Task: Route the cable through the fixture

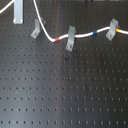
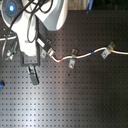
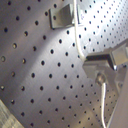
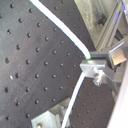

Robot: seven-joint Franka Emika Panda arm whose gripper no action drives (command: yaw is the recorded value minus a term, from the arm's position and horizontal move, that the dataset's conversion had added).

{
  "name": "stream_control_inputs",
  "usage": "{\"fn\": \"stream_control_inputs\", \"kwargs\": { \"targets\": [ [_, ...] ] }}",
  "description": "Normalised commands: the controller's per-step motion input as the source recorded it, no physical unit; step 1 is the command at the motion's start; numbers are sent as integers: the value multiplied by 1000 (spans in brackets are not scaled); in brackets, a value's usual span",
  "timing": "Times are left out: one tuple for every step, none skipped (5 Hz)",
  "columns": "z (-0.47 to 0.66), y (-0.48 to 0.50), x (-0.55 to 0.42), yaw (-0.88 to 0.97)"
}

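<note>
— Where the white cable [image 1: 82, 35] crosses the black perforated board [image 1: 64, 90], how does it lie?

— It runs along the upper part of the board in the first exterior view, sagging from the top edge down past a grey clip [image 1: 36, 30], then on to a middle clip [image 1: 70, 39] and up to a third clip [image 1: 113, 28] toward the first exterior view's right. It carries a red band [image 1: 59, 38], a blue band [image 1: 95, 33] and a yellow band [image 1: 118, 30].

— Is it seated in the clips?

— It touches or passes each one; whether it sits inside the slots is too small to tell. A taller grey bracket [image 1: 17, 12] stands near the first exterior view's upper left corner.

— And the second exterior view?

— Same cable [image 2: 87, 53], with the middle clip [image 2: 73, 57] and the far clip [image 2: 107, 51]. The white arm [image 2: 35, 20] covers the second exterior view's upper left, and the gripper [image 2: 33, 75] hangs below it, holding the cable.

— Fingers?

— Dark and narrow; they are closed on the cable.

— The wrist cameras?

— In the first wrist view the cable [image 3: 76, 30] passes a clip [image 3: 64, 16]; in the second wrist view the cable [image 4: 75, 95] bends past a metal fixture [image 4: 95, 67].
</note>
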Motion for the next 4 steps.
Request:
{"fn": "stream_control_inputs", "kwargs": {
  "targets": [
    [370,441,-291,0],
    [448,535,-87,23],
    [432,276,-8,0],
    [165,9,2,-83]
  ]
}}
